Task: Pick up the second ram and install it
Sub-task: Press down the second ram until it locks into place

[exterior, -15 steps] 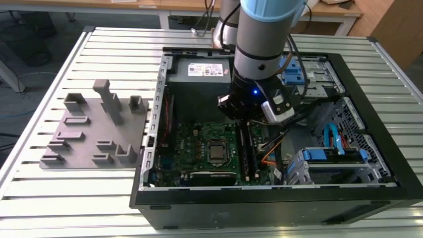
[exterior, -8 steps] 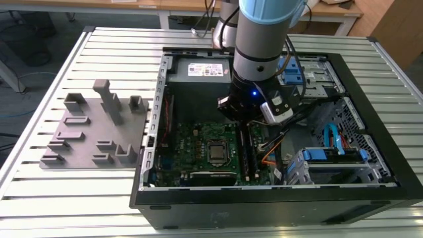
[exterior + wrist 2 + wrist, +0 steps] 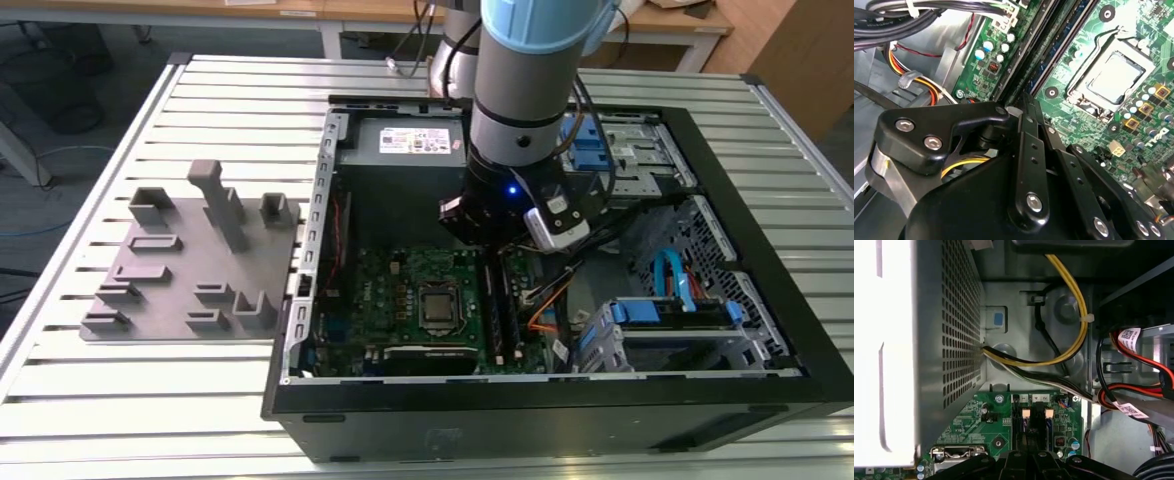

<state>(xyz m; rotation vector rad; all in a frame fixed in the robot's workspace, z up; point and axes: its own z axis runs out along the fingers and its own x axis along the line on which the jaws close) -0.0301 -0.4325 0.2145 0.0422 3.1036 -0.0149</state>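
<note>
The black gripper (image 3: 1021,102) sits closest to the lens in both wrist views. Its bolted links narrow to a tip right over the memory slots of the green motherboard (image 3: 1064,100). It is clenched, but whether it grasps anything I cannot tell, because its own links cover the tip.

The ram (image 3: 1061,47) is a thin dark blue stick standing on edge in the slots, running away from the gripper's tip along the board beside the processor socket (image 3: 1114,75). A second dark strip lies just beside it on the side away from the socket. I cannot tell whether the stick is pressed fully home.

In the first wrist view the gripper (image 3: 1029,460) hangs above the slot ends, where two pale latches (image 3: 1026,413) show. Beyond them a yellow cable (image 3: 1081,335) loops across the case floor, next to a perforated metal box (image 3: 954,315).

In the exterior view the arm (image 3: 527,70) reaches down into the open computer case (image 3: 534,400) and the gripper (image 3: 483,238) is low over the far end of the slots. The case lies on a slatted table (image 3: 80,400). A grey fixture block (image 3: 174,270) stands right beside the case, toward the exterior view's left.
</note>
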